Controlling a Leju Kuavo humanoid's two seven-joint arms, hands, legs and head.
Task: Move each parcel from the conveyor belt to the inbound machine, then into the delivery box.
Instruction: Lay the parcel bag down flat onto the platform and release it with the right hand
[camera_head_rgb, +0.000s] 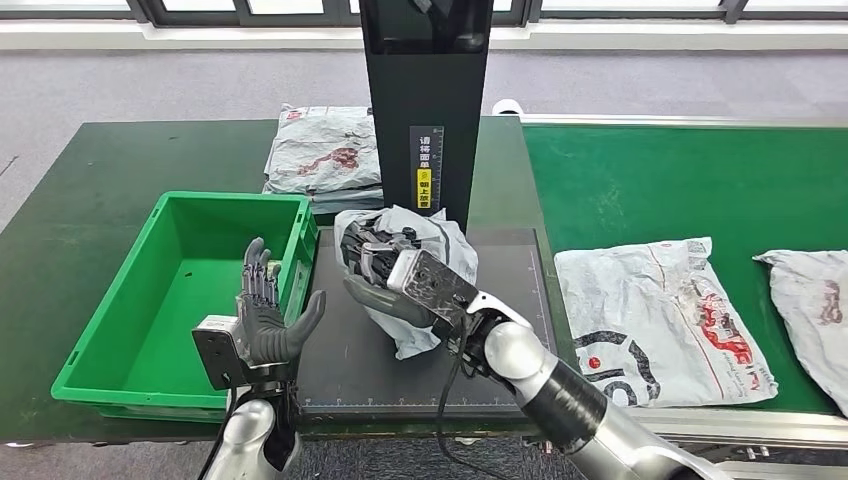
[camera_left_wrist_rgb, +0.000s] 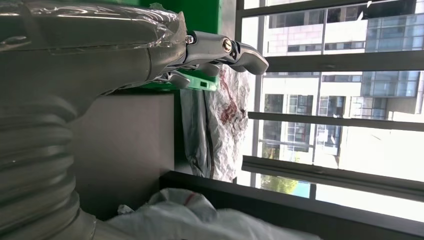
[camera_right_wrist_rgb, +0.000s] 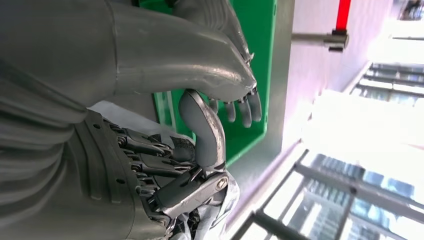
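- R hand (camera_head_rgb: 385, 268) clamped on a crumpled grey parcel (camera_head_rgb: 425, 240), fingers wrapped over its top; parcel sits above the black scan plate (camera_head_rgb: 500, 300) of the inbound machine (camera_head_rgb: 425, 90), near the plate's left-rear corner, just in front of the black upright column.
- R wrist view: dark fingers (camera_right_wrist_rgb: 150, 160) curled tight w/ wrinkled plastic between them; green box wall behind.
- L hand (camera_head_rgb: 265, 315) holds nothing, fingers apart and pointing up, palm facing the parcel; it hovers at the near-right corner of the green delivery box (camera_head_rgb: 120, 330), apart from the parcel.
- L wrist view: thumb (camera_left_wrist_rgb: 235, 50) extended, nothing in it; grey parcel plastic (camera_left_wrist_rgb: 190, 215) close by.
- Delivery box on the dark green bench (camera_head_rgb: 100, 190), left of the scan plate, its right wall just beside the plate's left edge.
- Stack of grey parcels (camera_head_rgb: 325, 155) on the bench behind the box, beside the column's left side.
- Conveyor belt (camera_head_rgb: 650, 180) to the right: flat grey parcel w/ red and black print (camera_head_rgb: 655, 320) at its near-left part; another parcel (camera_head_rgb: 815, 310) cut off at the right edge.
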